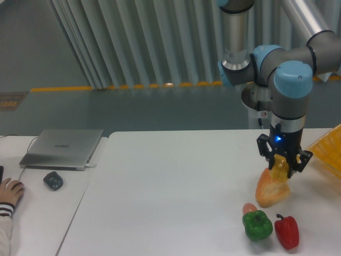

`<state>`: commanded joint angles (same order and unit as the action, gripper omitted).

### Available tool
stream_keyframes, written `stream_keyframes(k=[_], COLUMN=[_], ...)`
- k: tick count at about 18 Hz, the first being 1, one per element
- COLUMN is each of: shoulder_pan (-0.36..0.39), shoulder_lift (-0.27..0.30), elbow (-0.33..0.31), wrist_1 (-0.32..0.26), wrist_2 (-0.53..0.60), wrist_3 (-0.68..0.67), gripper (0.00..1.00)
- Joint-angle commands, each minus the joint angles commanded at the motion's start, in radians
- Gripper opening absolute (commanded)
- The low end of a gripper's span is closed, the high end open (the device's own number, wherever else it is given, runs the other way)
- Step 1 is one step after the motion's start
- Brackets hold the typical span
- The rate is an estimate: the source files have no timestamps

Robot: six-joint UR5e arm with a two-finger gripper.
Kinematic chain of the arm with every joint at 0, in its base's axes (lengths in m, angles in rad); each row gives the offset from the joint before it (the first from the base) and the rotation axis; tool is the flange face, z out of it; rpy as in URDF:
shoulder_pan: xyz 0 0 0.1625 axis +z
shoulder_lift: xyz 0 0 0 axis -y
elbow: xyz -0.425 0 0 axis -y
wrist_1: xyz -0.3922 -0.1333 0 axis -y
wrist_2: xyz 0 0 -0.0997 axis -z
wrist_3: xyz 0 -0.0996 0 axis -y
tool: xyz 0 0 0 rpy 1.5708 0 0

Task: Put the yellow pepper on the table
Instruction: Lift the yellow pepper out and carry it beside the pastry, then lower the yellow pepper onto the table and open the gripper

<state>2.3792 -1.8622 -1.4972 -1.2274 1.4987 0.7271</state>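
The yellow pepper (278, 168) hangs in the air with my gripper (279, 166) shut on it, high above the table. Only a small part of the pepper shows between the dark fingers. It is held over the right half of the white table (160, 202), not touching the surface.
A green pepper (258, 225), a red pepper (287, 231) and a small orange thing (249, 208) lie near the table's front right. A yellow basket (328, 152) sits at the right edge. On the left desk are a laptop (63, 148), a small dark object (53, 181) and a person's hand (9, 191).
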Motion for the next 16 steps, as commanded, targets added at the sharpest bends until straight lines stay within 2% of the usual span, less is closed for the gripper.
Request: stream_keyframes(k=[4, 6, 16], shoulder_pan=[0.002, -0.003, -0.009], shoulder_lift=[-0.029, -0.047, -0.084], elbow=[-0.001, -0.002, -0.028], wrist_1=[0.075, 0.077, 0.077], wrist_2=[0.093, 0.164, 0.164], wrist_3=[0.034, 0.077, 0.049], gripper=[0.41, 0.41, 0.46])
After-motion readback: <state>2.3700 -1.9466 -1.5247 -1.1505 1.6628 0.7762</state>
